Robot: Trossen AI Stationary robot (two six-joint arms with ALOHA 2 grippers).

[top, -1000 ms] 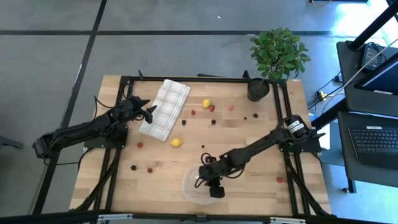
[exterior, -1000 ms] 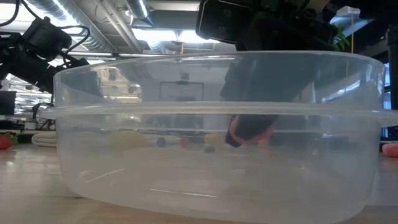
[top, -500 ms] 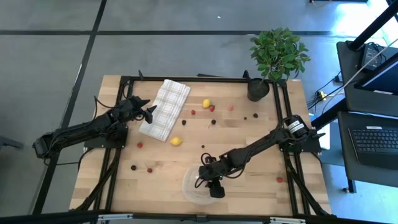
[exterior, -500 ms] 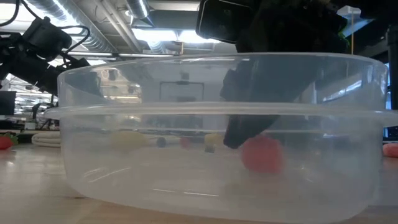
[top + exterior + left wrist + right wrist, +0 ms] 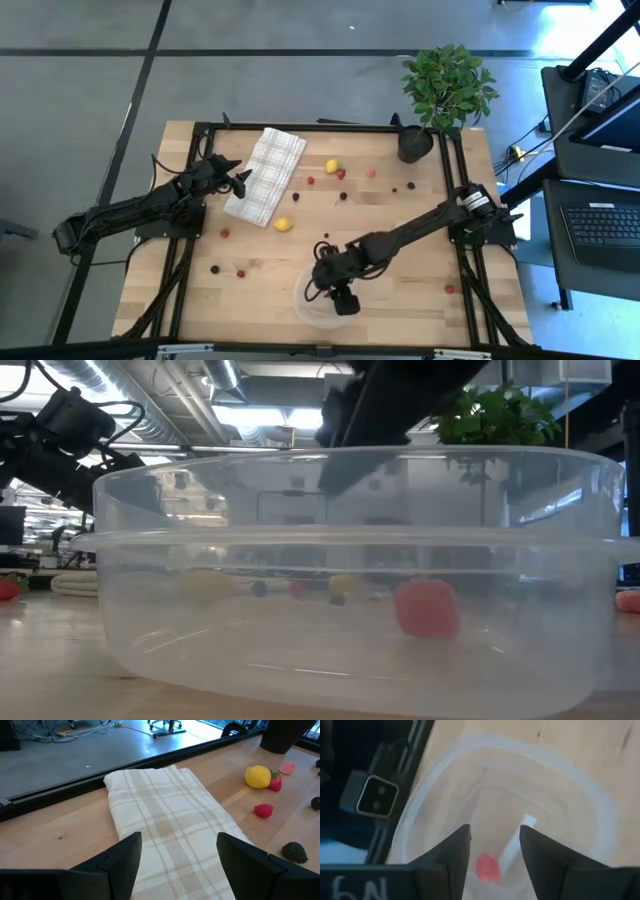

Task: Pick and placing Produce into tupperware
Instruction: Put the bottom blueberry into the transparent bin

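Clear tupperware bowl (image 5: pixel 318 300) sits at the table's near edge. Right gripper (image 5: pixel 342 299) has risen above it, fingers now apart and empty. A red berry (image 5: pixel 426 608), released a moment ago, rests inside: one piece placed. Left gripper (image 5: pixel 176 857) idles, fingers apart, over the checked cloth (image 5: pixel 165 820).

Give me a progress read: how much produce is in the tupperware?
Done: one red piece lies inside the tupperware. In hand: nothing; the right gripper hangs open and empty above the tupperware, and the left gripper waits open over the checked cloth. Left: two yellow pieces and the small berries scattered across the table.
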